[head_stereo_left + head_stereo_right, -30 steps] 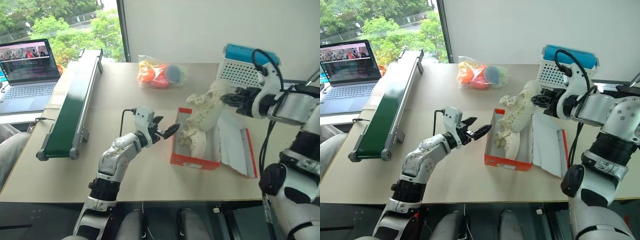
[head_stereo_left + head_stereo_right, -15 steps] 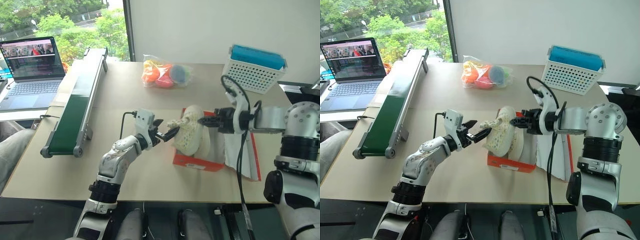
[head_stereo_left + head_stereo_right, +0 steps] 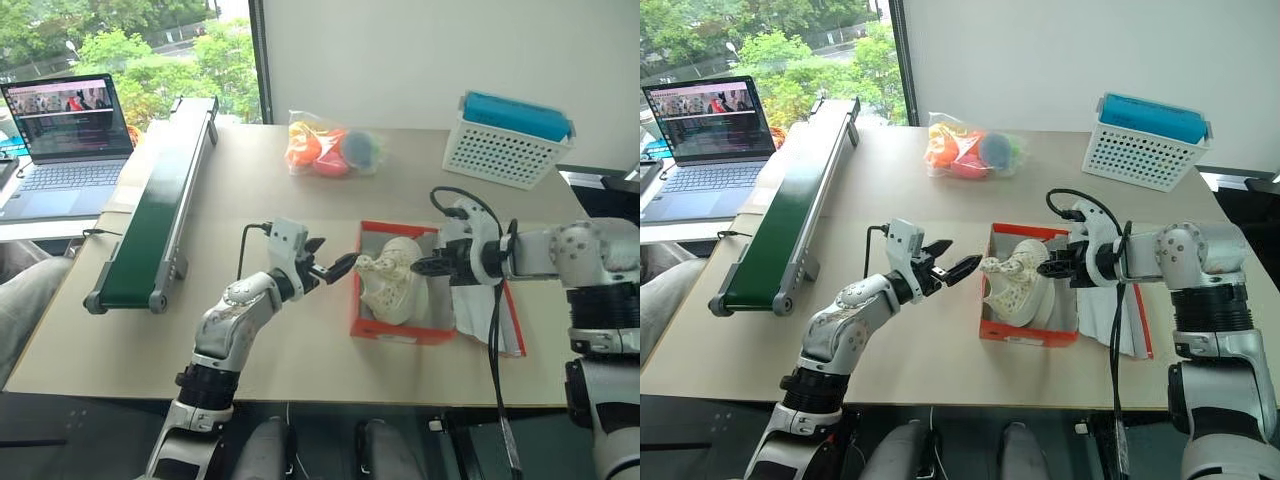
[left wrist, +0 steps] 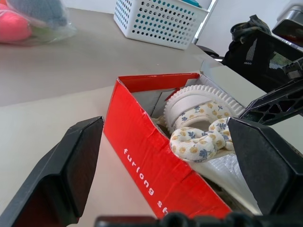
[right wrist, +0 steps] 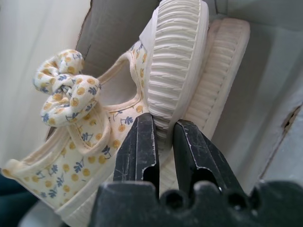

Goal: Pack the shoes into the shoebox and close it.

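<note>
We count two floral sneakers (image 3: 1020,285) in one red shoebox (image 3: 992,300) on the tabletop (image 3: 940,190). Our right end effector (image 5: 162,139) pinches one sneaker's sole; our left end effector (image 3: 955,263) hangs released beside the box.

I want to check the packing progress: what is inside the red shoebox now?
Two cream shoes lie on their sides in the shoebox; the right gripper pinches one sole rim. The box floor beneath them is covered.
</note>
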Controlling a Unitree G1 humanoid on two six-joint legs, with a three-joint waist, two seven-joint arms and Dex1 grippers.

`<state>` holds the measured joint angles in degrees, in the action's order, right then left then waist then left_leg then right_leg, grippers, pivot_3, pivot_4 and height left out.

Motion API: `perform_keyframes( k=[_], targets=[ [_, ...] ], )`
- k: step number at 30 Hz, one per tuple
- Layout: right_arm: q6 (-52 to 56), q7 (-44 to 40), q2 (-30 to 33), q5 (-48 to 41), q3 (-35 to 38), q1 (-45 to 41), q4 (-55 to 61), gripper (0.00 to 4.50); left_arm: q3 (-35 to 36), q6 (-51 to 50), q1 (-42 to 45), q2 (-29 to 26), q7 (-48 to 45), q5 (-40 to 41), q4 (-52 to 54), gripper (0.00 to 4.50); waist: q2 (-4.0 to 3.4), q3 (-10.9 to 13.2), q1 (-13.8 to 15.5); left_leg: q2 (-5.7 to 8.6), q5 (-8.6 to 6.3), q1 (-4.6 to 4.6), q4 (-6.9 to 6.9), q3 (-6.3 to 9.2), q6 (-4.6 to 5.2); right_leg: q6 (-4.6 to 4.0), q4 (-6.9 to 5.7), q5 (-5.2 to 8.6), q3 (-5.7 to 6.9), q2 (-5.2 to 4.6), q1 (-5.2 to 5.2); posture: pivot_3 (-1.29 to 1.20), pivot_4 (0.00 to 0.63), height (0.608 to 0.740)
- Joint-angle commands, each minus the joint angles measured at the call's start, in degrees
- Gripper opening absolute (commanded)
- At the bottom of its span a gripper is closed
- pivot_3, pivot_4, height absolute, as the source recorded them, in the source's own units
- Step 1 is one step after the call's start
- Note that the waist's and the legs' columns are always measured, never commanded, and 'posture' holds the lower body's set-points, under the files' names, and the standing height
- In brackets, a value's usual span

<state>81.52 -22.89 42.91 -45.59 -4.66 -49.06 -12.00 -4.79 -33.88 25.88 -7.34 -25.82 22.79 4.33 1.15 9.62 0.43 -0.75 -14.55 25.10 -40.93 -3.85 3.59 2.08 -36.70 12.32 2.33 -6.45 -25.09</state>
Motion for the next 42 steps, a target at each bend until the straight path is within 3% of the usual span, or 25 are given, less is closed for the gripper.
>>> perform_keyframes(
  k=[1, 8, 19, 28, 33, 38, 42],
  targets=[
    [-4.98, -3.78, 1.66, 7.14, -4.48, -2.46, -2.3, 0.19, 0.09, 0.43, 0.22, 0.41, 0.09, 0.29, 2.33, 4.45, 0.01, -0.01, 0.07, 0.0, 0.0, -0.02, 0.0, 0.0, 0.0, 0.0, 0.01, -0.01, 0.0, 0.01, 0.02, 0.0, 0.15, 0.705],
    [-9.06, -7.09, -2.9, 14.18, -10.32, -5.19, 0.14, 0.19, 0.5, 0.26, -0.28, 0.43, 0.92, 0.25, 2.62, 4.45, 0.01, -0.01, 0.1, -0.01, 0.0, -0.03, 0.01, 0.0, 0.0, -0.01, 0.01, -0.01, 0.0, 0.01, 0.01, 0.0, 0.15, 0.705],
    [-5.43, 0.96, -11.14, 19.5, -10.89, 7.55, 18.13, 0.19, 1.01, -0.12, -0.33, -0.05, 1.99, 0.32, 2.85, 4.45, 0.02, -0.07, 0.05, -0.03, 0.01, -0.02, 0.05, 0.01, -0.02, -0.01, -0.04, -0.01, 0.02, 0.0, -0.04, 0.0, 0.15, 0.705],
    [-13.35, -0.26, -7.76, 27.91, -12.02, 11.51, 12.44, 0.19, 1.11, -0.72, -0.12, -0.31, 1.99, 0.53, 3.25, 4.45, 0.02, -0.15, 0.14, 0.0, 0.01, -0.24, 0.05, 0.0, -0.01, -0.01, -0.01, -0.01, 0.02, 0.01, 0.16, 0.0, 0.15, 0.705],
    [-18.23, -3.18, -3.28, 30.86, -12.5, 11.6, 7.62, 0.19, 1.59, -1.09, 0.14, -0.68, 1.92, 0.51, 3.28, 4.45, 0.02, -0.16, 0.44, 0.0, -0.04, -0.87, 0.07, 0.09, 0.04, 0.0, 0.26, 0.01, 0.13, 0.0, 0.91, 0.0, 0.15, 0.705],
    [-29.05, -7.54, 4.29, 39.31, -19.63, 11.71, 4.62, 0.19, 1.71, -1.2, 0.04, -0.77, 1.94, 0.56, 3.39, 4.45, 0.02, -0.17, 1.05, 0.06, -0.09, -0.78, 0.07, 0.12, 0.12, 0.02, 0.51, -0.01, 0.15, -0.04, 0.94, 0.0, 0.15, 0.705],
    [-33.19, -10.74, 5.53, 43.04, -22.44, 10.94, 4.91, 0.19, 1.79, -1.4, -0.07, -0.74, 2.08, 0.65, 3.65, 4.45, 0.03, -0.17, 1.22, 0.11, -0.11, -0.75, 0.05, 0.09, 0.16, 0.06, 0.56, -0.04, 0.12, -0.1, 0.95, 0.0, 0.15, 0.705]
  ],
)
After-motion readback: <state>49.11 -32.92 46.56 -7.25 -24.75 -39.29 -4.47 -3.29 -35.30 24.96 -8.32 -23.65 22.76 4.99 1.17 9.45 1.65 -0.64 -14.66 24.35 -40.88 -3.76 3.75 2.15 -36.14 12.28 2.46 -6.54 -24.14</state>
